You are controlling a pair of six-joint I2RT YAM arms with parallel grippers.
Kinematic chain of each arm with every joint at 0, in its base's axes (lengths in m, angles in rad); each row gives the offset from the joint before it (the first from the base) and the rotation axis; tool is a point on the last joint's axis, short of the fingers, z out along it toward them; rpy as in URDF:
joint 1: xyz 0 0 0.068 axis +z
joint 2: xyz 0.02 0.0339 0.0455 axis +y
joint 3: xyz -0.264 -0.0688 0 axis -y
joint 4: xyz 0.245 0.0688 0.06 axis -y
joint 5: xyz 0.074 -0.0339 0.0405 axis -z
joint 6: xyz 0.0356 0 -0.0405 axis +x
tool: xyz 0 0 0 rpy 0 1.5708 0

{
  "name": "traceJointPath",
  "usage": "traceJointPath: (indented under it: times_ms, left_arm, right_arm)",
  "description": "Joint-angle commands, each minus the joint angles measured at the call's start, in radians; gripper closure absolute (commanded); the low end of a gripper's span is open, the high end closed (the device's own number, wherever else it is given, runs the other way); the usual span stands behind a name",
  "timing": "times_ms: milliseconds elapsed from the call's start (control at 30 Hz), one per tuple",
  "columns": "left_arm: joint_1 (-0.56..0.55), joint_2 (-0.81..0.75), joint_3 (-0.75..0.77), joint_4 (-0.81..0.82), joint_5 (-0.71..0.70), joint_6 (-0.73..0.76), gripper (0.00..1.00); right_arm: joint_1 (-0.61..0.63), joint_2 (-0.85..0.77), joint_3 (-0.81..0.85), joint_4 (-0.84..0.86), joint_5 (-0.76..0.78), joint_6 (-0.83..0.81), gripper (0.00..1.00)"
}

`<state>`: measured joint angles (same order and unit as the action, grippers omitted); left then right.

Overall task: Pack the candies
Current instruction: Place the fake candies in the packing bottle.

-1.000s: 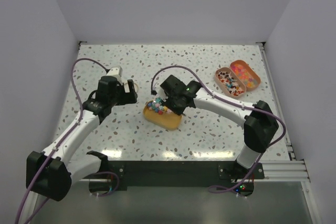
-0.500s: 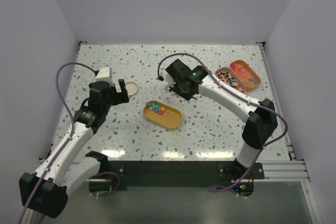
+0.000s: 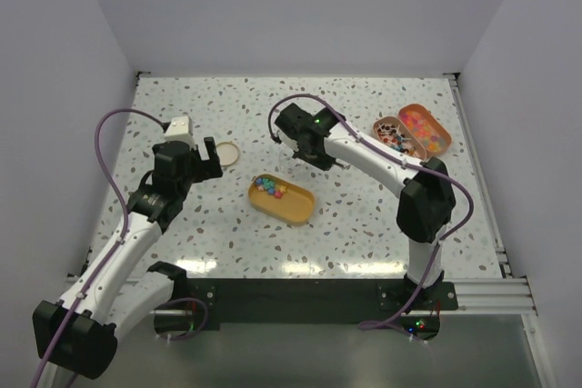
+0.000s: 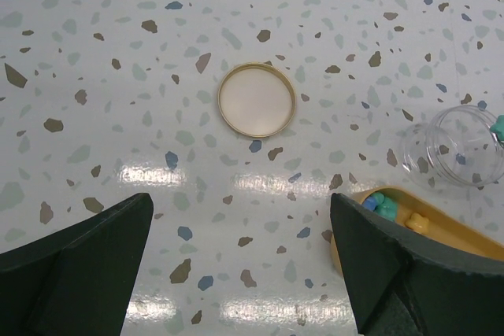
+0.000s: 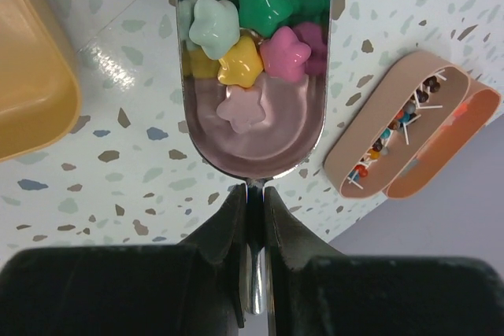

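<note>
**Right arm's loaded up and lifted clear**

So compared with a second ago, the right arm has pulled the metal scoop (image 5: 279, 133) up out of the yellow tray (image 3: 293, 208) and swung it toward the back of the table. The left arm has backed off to the left, away from that tray.

Going left to right: the left gripper (image 3: 209, 157) hangs over the speckled table (image 4: 94, 53) with its jaws spread as wide as they go and nothing between them. Just past it, a round cream lid (image 4: 257, 101) lies flat on its own. Next is the yellow tray, with a small bunch of candies (image 3: 270, 188) at its back-left end. The left wrist view shows a clear jar (image 4: 455, 147) just behind the tray, though I can't tell if it's upright or tipped.

The right gripper (image 5: 253, 194) sits just beyond the tray, pinched tight on the scoop's thin handle. The bowl carries a pile of star-shaped candies in pink, green, mint, yellow and magenta.

Far right, a tan tray (image 5: 370, 125) and an orange tray (image 5: 445, 153) lie side by side, touching. The tan one holds little white sticks with mixed-colour heads, the orange one mixed-colour bits too tiny to make out.
</note>
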<state>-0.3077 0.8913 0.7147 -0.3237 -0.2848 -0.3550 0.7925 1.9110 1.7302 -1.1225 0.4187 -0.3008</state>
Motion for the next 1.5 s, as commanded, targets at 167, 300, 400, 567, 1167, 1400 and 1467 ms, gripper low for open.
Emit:
traceJointPath:
  times_ms: [167,300,400,567,1167,1400,1467]
  left_arm:
    - [0.007,-0.018,-0.006,0.018,-0.017,0.016,0.0]
    - [0.007,-0.02,-0.008,0.02,-0.014,0.017,0.0]
    - [0.007,-0.023,-0.009,0.02,-0.014,0.019,0.0]
    - [0.007,-0.026,-0.011,0.021,-0.016,0.022,0.0]
    - [0.007,-0.025,-0.014,0.026,-0.008,0.025,0.0]
    - [0.007,-0.02,-0.014,0.031,-0.004,0.028,0.0]
    - [0.007,-0.02,-0.015,0.031,-0.002,0.028,0.0]
  right_arm:
    - [0.019,0.025,0.075,-0.065,0.078,-0.018,1.0]
    - [0.042,0.046,0.098,-0.079,0.092,-0.02,1.0]
    - [0.057,0.063,0.111,-0.089,0.12,-0.024,1.0]
    - [0.082,0.089,0.126,-0.106,0.173,-0.027,1.0]
    - [0.159,0.143,0.149,-0.138,0.35,-0.044,1.0]
    - [0.182,0.134,0.118,-0.131,0.408,-0.058,1.0]
    - [0.183,0.126,0.114,-0.126,0.42,-0.06,1.0]
